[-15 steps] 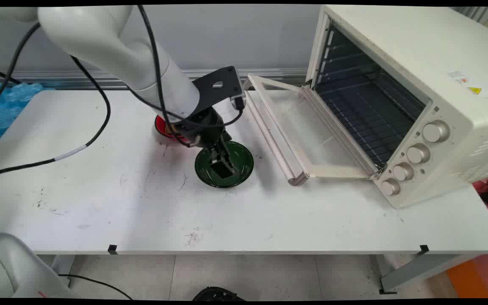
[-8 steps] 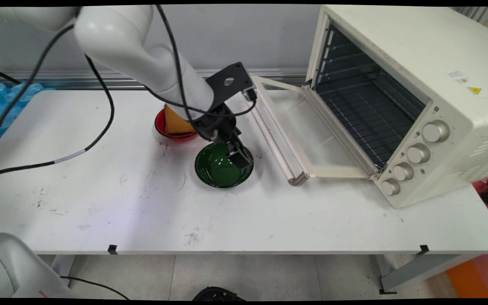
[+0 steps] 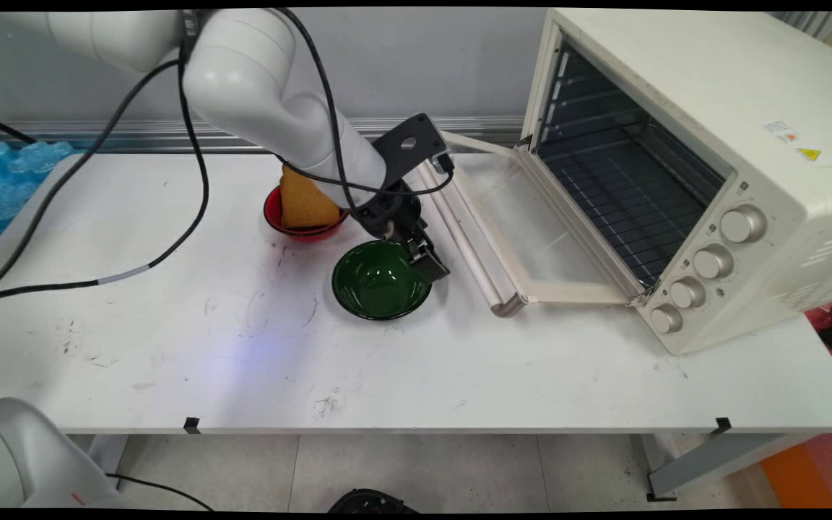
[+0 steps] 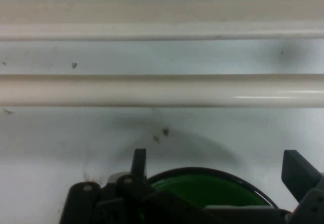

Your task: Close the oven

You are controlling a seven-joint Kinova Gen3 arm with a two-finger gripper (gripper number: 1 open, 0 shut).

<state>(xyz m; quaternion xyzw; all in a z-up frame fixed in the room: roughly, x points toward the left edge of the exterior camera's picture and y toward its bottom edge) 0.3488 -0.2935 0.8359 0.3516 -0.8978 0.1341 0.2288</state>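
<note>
- My pincer hangs open and empty over the right rim of the green bowl, which sits on the white surface.
- The oven door handle lies just beside; drifting sideways, I could knock it.
- Dropping lower, I could tip the bowl.

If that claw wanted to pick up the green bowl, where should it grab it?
Probably the rim. The green bowl sits upright, open and empty, its thin edge exposed all round. Coming from above, one finger inside and one outside, on the side toward the oven door, suits the end effector, which hangs open over that edge.
</note>
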